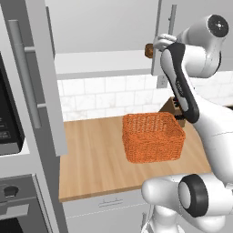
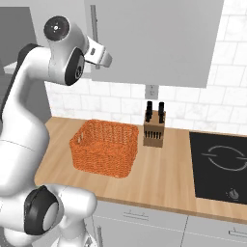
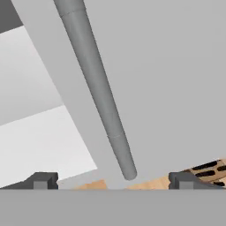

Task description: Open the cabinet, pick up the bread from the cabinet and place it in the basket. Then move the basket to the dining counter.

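I see the fingers spread fully wide and gripping nothing, their tips on either side of the lower end of the handle on the right cabinet door. My arm reaches high, hand at that door's edge. The left door stands swung open. The bread sits on the cabinet shelf just beside the hand. The basket rests on the worktop below, left of the knife block.
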{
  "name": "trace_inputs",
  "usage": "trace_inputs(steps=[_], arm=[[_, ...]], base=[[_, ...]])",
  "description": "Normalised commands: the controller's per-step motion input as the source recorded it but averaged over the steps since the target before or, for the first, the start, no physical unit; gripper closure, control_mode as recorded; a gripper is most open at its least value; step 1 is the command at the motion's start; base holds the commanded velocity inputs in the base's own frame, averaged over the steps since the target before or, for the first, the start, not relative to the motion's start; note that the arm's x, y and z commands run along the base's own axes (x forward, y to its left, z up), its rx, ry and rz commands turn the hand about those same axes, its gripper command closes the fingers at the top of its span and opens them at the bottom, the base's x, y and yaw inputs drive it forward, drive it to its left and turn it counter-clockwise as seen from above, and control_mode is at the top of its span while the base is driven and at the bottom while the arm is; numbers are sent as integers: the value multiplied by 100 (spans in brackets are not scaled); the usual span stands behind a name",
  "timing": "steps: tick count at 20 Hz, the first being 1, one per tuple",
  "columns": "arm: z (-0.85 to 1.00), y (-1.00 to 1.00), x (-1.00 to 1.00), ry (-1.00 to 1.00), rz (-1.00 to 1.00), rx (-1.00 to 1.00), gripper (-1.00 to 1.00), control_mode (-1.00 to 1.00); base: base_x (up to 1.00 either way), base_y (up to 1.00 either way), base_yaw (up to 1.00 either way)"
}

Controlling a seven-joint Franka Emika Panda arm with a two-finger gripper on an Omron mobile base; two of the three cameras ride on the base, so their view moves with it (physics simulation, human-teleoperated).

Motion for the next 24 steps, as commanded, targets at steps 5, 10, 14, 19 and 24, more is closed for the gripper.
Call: trace_inputs(steps=[5, 10, 14, 19, 24], arm=[[0, 0, 45, 0, 0, -6, -100, -100], [0, 0, 45, 0, 0, -3, -100, -100], [0, -4, 36, 0, 0, -3, -100, -100], [0, -8, 27, 0, 0, -1, -100, -100], [0, -1, 24, -1, 0, -1, 100, -100]], base=[[0, 0, 0], [0, 0, 0], [0, 0, 0], [0, 0, 0], [0, 0, 0]])
